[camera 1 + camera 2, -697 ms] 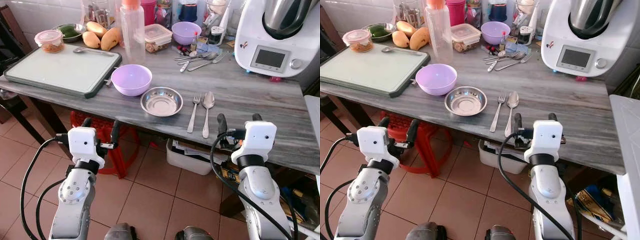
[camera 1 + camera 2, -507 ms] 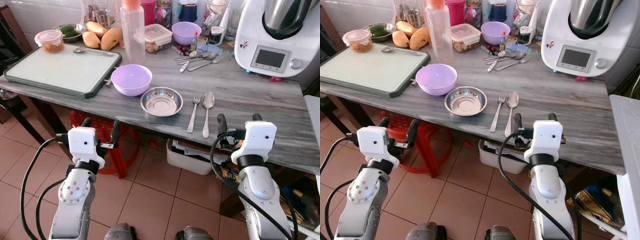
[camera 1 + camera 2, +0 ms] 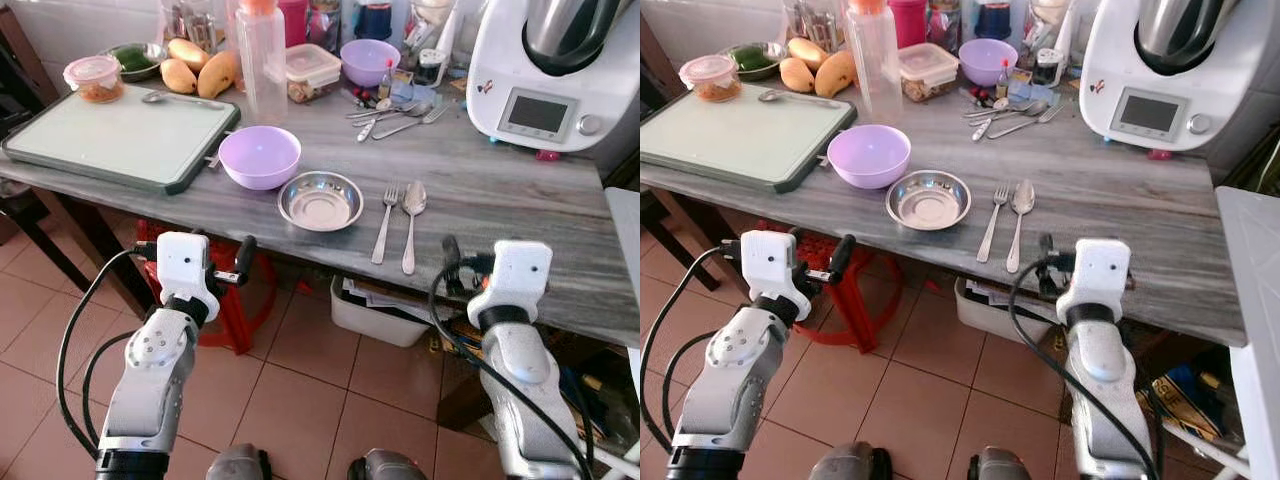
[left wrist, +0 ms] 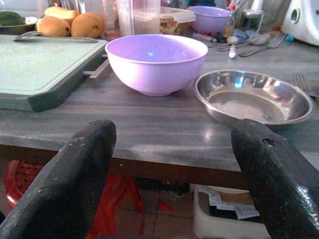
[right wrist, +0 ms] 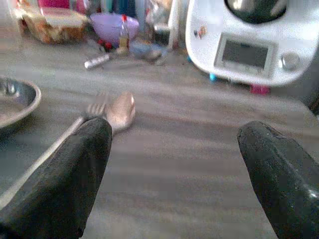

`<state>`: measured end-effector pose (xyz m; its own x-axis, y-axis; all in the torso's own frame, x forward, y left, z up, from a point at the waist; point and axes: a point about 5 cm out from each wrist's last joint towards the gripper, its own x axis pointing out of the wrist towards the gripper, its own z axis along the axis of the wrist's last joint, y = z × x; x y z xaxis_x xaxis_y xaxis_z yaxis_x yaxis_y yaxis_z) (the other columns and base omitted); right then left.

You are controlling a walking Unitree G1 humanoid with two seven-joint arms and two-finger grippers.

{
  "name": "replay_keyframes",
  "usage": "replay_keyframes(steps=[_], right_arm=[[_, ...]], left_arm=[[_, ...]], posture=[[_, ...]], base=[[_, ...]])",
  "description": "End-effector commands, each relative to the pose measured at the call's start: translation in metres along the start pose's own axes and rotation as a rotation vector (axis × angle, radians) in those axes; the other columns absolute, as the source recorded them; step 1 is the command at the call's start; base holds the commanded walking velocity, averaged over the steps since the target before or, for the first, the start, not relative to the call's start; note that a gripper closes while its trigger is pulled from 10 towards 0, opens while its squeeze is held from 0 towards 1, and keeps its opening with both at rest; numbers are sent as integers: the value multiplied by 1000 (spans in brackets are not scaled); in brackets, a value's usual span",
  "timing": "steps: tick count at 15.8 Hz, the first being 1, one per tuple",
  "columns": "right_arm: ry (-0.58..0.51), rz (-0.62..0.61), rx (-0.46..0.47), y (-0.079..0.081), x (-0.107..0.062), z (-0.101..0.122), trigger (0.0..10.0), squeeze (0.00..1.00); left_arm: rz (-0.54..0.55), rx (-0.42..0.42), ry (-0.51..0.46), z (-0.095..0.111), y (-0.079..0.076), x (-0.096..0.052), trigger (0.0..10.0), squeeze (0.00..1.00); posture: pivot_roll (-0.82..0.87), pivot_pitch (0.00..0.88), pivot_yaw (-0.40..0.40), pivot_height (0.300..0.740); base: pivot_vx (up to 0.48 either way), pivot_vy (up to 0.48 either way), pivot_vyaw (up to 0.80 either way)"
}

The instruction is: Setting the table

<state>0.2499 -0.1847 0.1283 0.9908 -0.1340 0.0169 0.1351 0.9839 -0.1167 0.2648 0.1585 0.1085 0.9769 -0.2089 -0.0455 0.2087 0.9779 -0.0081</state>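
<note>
My left gripper (image 4: 169, 174) and right gripper (image 5: 172, 174) hover fingers apart, empty, at the grey table edge (image 3: 500, 290). Risk — nudging the steel fork (image 3: 383, 222) and spoon (image 3: 411, 210) beside the shallow steel dish (image 3: 320, 200) and lilac plastic bowl (image 3: 260, 156).

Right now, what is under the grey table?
Under the table stand a red plastic stool and a white bin holding papers; the tabletop covers whatever lies further back.
</note>
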Motion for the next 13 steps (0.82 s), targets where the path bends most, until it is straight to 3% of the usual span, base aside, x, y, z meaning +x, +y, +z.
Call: replay_keyframes(steps=[1,2,5,8,10,13], right_arm=[[-36,-8,-19,-3,2,5,10000,0],[-90,-9,-52,-5,-1,11,10000,0],[-119,16,-65,-5,-12,6,10000,0],[-118,20,-71,-4,-13,4,10000,0],[-120,24,-51,-1,-12,4,10000,0],[-99,27,-41,0,-12,2,10000,0]], left_arm=[[6,21,-20,3,1,0,10000,0],[26,26,-67,5,4,-4,10000,0],[81,-1,-47,-8,12,-12,10000,0],[96,64,-56,-9,9,-14,10000,0],[66,22,-52,-9,3,-12,10000,0],[69,26,-58,-8,2,-10,10000,0]], posture=[[-28,0,12,740],[-28,0,11,740],[-29,0,8,740],[-28,0,6,740],[-28,0,6,740],[-32,0,6,740]], base=[[0,0,0],[0,0,0],[0,0,0],[0,0,0],[0,0,0],[0,0,-331]])
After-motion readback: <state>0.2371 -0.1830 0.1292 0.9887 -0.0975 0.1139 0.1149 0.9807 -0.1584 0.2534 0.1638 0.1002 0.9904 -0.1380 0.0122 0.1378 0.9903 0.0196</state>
